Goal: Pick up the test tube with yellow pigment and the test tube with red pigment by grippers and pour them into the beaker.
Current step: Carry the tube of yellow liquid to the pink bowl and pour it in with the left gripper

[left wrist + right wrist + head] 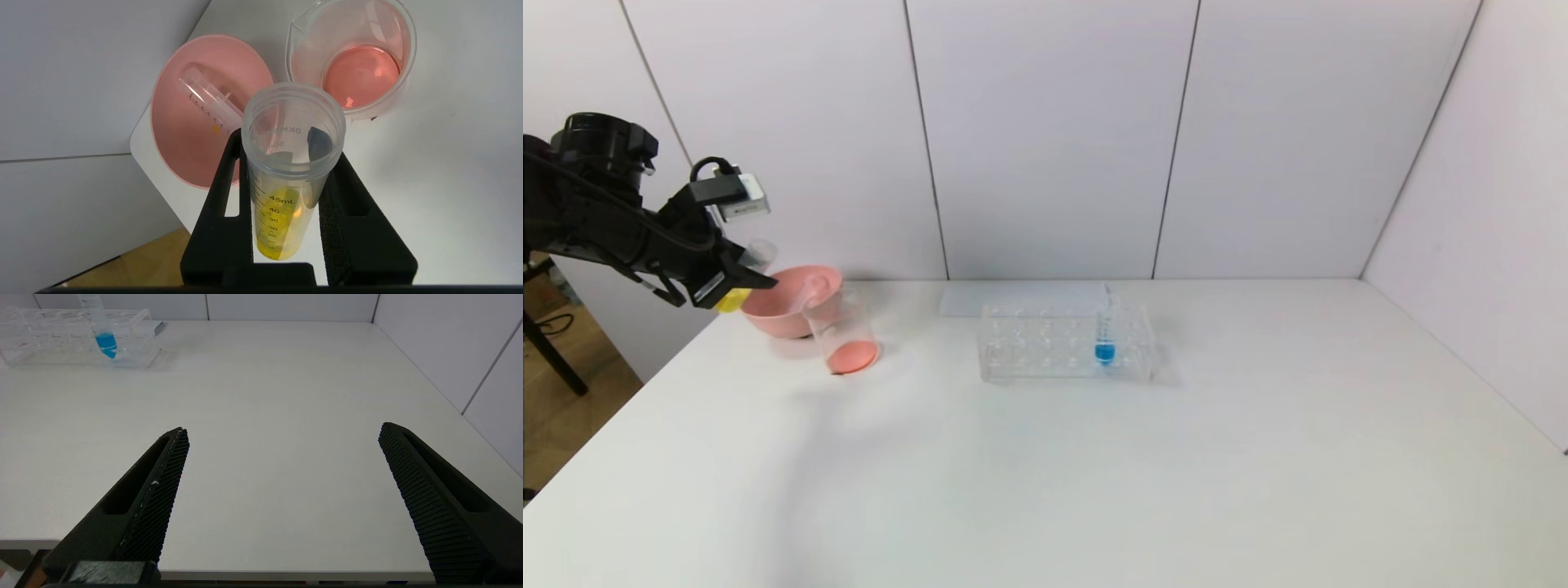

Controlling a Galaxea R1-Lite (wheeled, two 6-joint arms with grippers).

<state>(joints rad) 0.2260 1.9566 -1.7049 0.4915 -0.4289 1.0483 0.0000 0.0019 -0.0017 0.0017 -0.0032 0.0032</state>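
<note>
My left gripper (742,276) (288,149) is shut on the test tube with yellow pigment (737,299) (282,228). It holds the tube tilted in the air at the table's far left corner, mouth toward the pink bowl. Yellow liquid sits in the tube's lower end. The beaker (841,331) (355,61) stands just right of the bowl with pink-red liquid in its bottom. The test tube with red pigment (208,104) lies on its side in the bowl, nearly empty, with an orange speck. My right gripper (282,428) hangs open over the table's near edge, holding nothing.
The pink bowl (783,304) (184,151) sits at the far left corner, close beside the beaker. A clear tube rack (1045,343) (49,355) stands mid-table with a blue-tipped tube (1104,347) (105,342) in it. White walls close the back and right.
</note>
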